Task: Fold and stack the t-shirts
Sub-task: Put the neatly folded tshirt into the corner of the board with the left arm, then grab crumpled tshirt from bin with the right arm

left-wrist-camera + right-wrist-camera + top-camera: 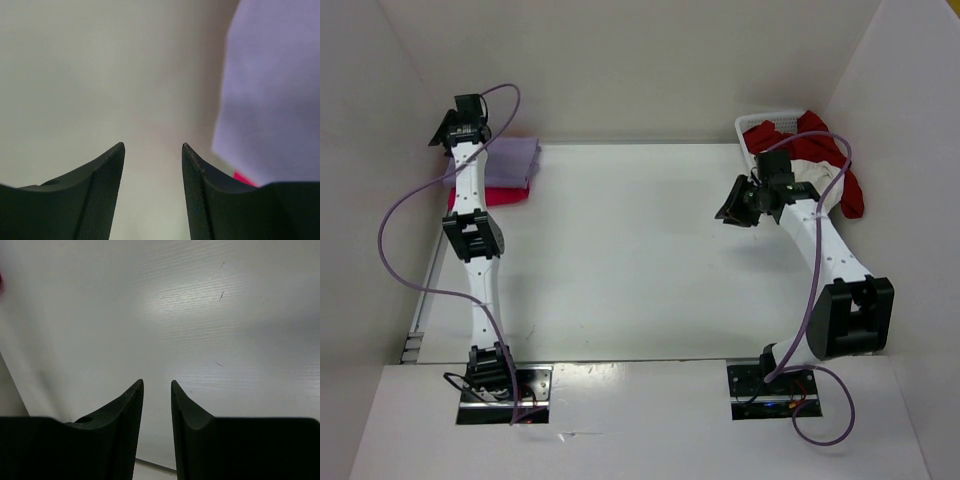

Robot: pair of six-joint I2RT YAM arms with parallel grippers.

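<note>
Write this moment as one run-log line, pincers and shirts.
left pincer open, empty | right pincer open, empty | lavender shirt folded on magenta shirt | dark red shirt, cream shirt in basket

White table (620, 260), magenta shirt (506, 196), white basket (766, 122)

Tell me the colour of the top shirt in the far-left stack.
The top shirt is lavender purple; best seen in the top external view.
</note>
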